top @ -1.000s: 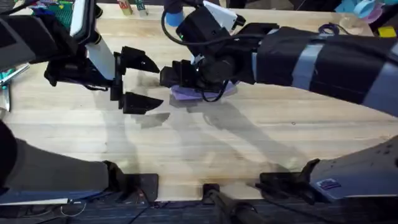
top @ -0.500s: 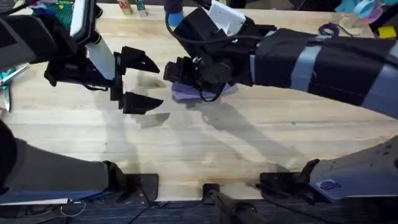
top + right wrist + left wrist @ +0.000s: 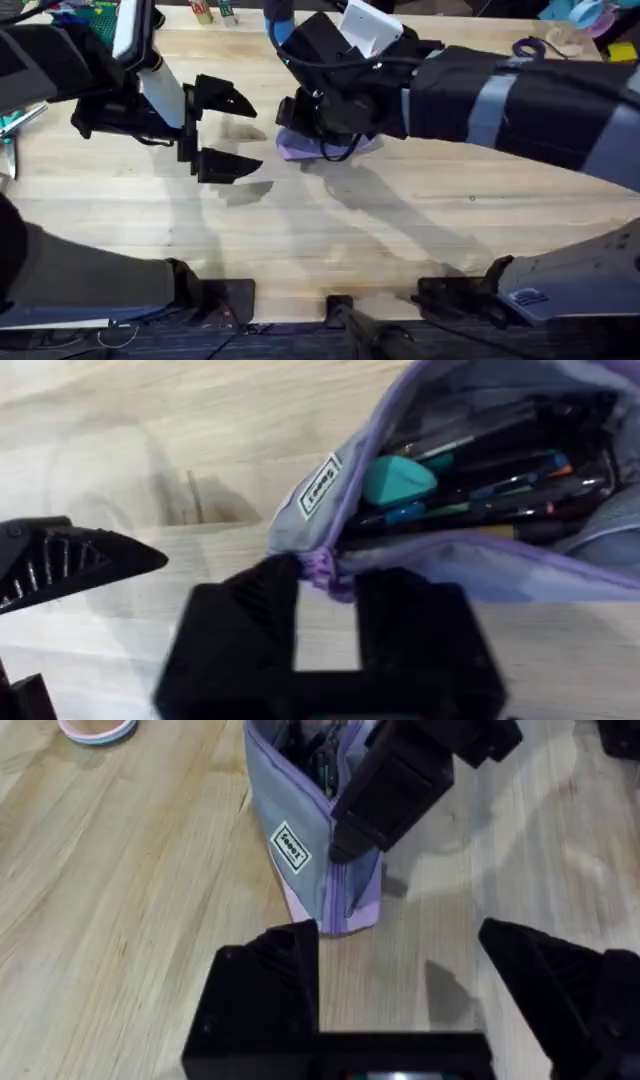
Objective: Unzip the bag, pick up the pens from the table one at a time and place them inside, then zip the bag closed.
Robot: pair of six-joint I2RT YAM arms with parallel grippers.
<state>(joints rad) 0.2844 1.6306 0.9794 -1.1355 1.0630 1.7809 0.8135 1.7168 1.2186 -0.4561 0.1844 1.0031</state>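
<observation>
Two arms work over the pale wooden plank tabletop (image 3: pixel 400 230). Since a second ago the right gripper (image 3: pixel 293 112) has shifted slightly rightward along the soft lavender fabric pouch (image 3: pixel 300 148), closing on its zipper end; dark pens (image 3: pixel 480 455) lie inside. Nearby, the left gripper (image 3: pixel 222 132) stays spread apart.
</observation>
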